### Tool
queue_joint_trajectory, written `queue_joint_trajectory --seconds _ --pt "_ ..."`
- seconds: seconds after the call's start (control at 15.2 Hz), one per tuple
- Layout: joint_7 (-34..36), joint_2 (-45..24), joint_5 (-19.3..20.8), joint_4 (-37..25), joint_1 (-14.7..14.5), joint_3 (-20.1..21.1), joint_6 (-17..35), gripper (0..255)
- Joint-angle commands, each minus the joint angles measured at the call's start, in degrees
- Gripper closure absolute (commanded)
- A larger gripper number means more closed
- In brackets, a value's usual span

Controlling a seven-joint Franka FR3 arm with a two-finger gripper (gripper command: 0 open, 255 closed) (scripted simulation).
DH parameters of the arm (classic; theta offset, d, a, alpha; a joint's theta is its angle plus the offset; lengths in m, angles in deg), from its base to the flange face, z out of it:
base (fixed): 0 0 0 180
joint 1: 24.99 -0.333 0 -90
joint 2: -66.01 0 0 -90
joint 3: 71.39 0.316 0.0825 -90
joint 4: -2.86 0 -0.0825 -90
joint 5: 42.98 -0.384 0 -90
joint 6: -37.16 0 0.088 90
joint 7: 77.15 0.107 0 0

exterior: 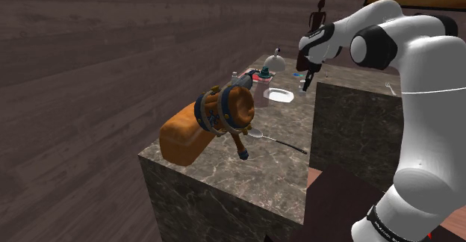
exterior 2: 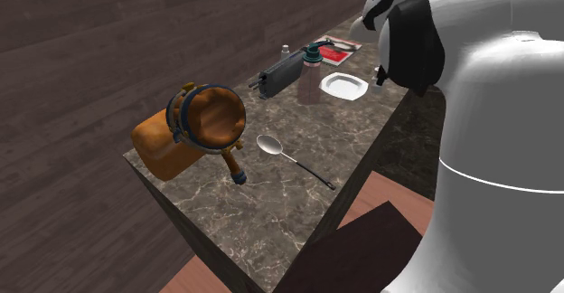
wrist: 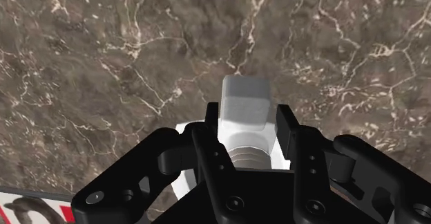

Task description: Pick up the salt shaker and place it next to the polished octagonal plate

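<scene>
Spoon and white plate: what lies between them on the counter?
Nothing: in the second exterior view, the counter between the spoon and the plate is bare.

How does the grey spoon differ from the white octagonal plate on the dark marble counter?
The grey spoon is long and thin, with an oval bowl and dark handle; the white octagonal plate is broad and many-sided. The spoon lies beside the brown barrel with blue bands; the plate lies beside the pink bottle with a teal cap. Both rest flat on the dark marble counter.
</scene>
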Motion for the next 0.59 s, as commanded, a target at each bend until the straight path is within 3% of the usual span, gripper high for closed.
queue_joint_trajectory --seconds 0.0,0.53 --pt "-0.34 -0.20 -0.29 1.16 -0.01 0.15 1.33 255" --pt "-1.20 -1.90 -1.50 2.81 0.33 0.88 4.51 255"
